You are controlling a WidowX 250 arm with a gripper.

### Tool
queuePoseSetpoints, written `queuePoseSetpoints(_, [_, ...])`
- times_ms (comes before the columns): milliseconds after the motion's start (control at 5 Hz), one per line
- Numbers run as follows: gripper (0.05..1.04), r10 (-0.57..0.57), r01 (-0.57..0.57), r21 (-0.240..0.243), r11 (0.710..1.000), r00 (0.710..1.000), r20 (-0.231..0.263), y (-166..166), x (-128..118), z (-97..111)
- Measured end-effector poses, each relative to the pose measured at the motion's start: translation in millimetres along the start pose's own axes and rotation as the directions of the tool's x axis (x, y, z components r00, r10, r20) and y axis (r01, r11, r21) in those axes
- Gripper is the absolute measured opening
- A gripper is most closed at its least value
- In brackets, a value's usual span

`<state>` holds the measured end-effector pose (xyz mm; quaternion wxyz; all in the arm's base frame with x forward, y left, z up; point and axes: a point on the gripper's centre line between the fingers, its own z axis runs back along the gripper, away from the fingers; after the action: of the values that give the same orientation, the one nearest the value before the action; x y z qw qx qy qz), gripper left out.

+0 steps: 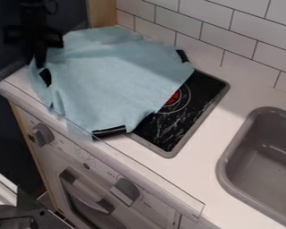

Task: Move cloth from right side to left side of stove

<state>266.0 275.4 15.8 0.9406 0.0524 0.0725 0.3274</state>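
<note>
At the upper left, the black gripper (41, 56) hangs over the left edge of the cloth; whether it touches the cloth I cannot tell. The light blue cloth (112, 76) lies spread over the left part of the stove (196, 100), covering most of it, and hangs slightly over the counter's front edge. The cloth has black patches at its edges. Bare on the right is a strip of black cooktop with a red-centred burner ring partly under the cloth.
A grey sink (265, 156) is set into the white counter (193, 167) at the right. White wall tiles (214, 29) rise behind. A clear guard runs along the front edge, above grey knobs (125, 191) and an oven handle.
</note>
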Motion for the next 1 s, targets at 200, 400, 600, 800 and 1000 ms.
queuePoseSetpoints(200, [0.460, -0.056, 0.056, -0.040, 0.998, 0.998, 0.009, -6.2, -15.6, 12.4])
queuePoseSetpoints(400, [0.745, -0.067, 0.070, -0.076, 0.995, 0.997, 0.031, -11.0, -23.3, 31.6])
queuePoseSetpoints(600, [1.001, -0.028, 0.034, -0.097, 0.995, 0.998, 0.063, -12.4, -26.6, 54.9])
queuePoseSetpoints(800, [1.003, -0.012, 0.018, -0.109, 0.994, 0.998, 0.060, -19.4, -30.4, 74.1])
queuePoseSetpoints(1000, [1.000, -0.009, 0.015, -0.154, 0.988, 0.999, 0.037, -42.7, -47.0, 100.0])
